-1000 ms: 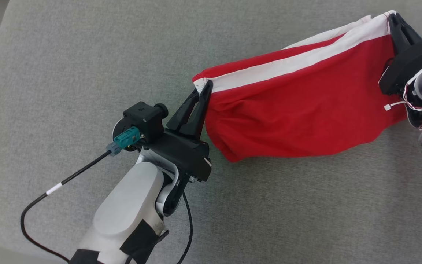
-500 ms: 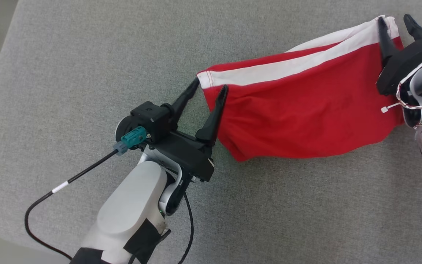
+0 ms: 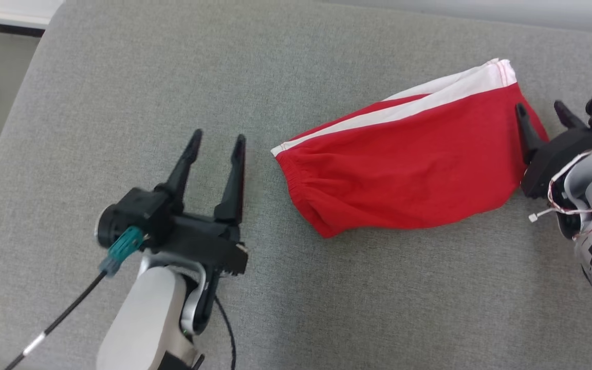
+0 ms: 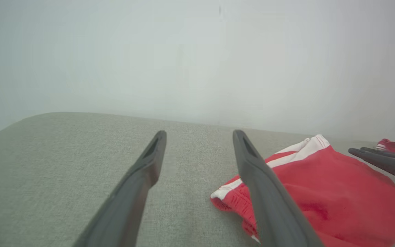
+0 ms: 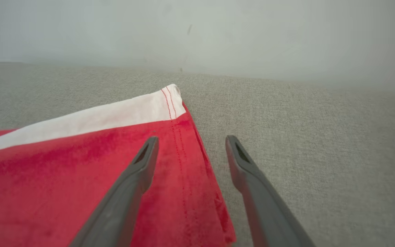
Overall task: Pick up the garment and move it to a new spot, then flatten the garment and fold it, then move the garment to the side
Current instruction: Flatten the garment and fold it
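Garment [image 3: 404, 174] lying folded on grey cushion [image 3: 121, 77], nothing gripping it. Left gripper [image 3: 219, 135] hovering just beside garment's waistband end [image 3: 296, 169], jaws spread wide, empty. Right gripper [image 3: 539, 106] straddling garment's hem edge [image 5: 190, 154], equally wide, holding nothing. You've just let go of the end corners: be drawing left gripper back, open and raised, while right gripper goes for the hem edge.

Grey fabric surface [image 3: 121, 77], red-and-white garment [image 3: 404, 174] lying flat

The right gripper [image 5: 191, 139] has its fingers [image 5: 129, 192] spread: one over the red garment [image 5: 63, 164] near its stitched hem, the other over the grey fabric surface [image 5: 303, 137]. A white band [image 5: 115, 115] runs along the garment's far edge.
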{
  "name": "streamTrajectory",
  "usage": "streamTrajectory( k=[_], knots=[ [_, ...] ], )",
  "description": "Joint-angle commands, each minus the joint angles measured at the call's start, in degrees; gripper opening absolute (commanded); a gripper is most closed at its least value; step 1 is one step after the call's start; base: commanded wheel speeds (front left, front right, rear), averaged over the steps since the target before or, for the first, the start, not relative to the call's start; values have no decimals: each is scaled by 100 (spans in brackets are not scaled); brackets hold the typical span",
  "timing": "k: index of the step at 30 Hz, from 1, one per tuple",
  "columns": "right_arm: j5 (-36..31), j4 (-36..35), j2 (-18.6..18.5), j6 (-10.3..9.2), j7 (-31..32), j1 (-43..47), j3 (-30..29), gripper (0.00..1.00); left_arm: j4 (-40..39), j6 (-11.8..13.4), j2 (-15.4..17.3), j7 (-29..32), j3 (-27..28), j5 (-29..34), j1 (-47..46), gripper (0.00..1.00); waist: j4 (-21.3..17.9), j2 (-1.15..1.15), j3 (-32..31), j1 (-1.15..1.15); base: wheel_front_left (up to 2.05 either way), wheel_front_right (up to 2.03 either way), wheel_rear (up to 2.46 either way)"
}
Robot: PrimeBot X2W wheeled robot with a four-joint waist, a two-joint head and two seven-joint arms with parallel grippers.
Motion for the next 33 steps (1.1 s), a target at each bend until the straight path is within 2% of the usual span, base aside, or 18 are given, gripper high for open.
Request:
streamTrajectory(
  k=[1, 6, 11, 16, 17, 18, 22, 25, 33],
  knots=[
    [81, -19, -29, -19, 43, 119, 19, 100, -163, 13, -2, -16, 132, 179, 195, 100, -52, 0, -95, 1, 0, 0, 0],
    [315, -2, -41, -19, 208, 293, 65, 100, -825, 40, -2, -16, 617, 629, 728, 100, -41, 0, -109, 1, 0, 0, 0],
    [444, 99, 4, -19, 277, 315, 47, 100, -1205, 82, -3, -16, 838, 970, 1073, 100, -9, 0, -89, 1, 0, 0, 0],
    [562, 271, 81, -19, 445, 354, 78, 100, -1418, 118, -4, -16, 998, 1041, 1380, 100, 44, 0, -102, 1, 0, 0, 0],
    [576, 296, 95, -18, 500, 377, 87, 62, -1436, 122, -3, -16, 1009, 1045, 1424, 100, 53, 0, -107, 1, 0, 0, 0],
    [611, 310, 111, -19, 533, 397, 92, 0, -1448, 120, -3, -16, 1015, 1047, 1459, 100, 59, 0, -112, 1, 0, 0, 0],
    [722, 266, 116, -19, 477, 411, 70, 0, -1455, 146, -3, -16, 1007, 1046, 1551, 100, 56, 0, -157, 1, 0, 0, 0],
    [1049, 56, 123, -19, 174, 455, -143, 0, -1414, 170, -2, -16, 1041, 1096, 1613, 100, -24, 0, -300, 1, 0, 0, 0],
    [1421, -722, -38, -19, -222, 1278, -53, 0, -1373, 144, -3, -16, 1269, 1232, 1959, 100, -387, 0, -737, 1, 0, 0, 0]
  ],
)
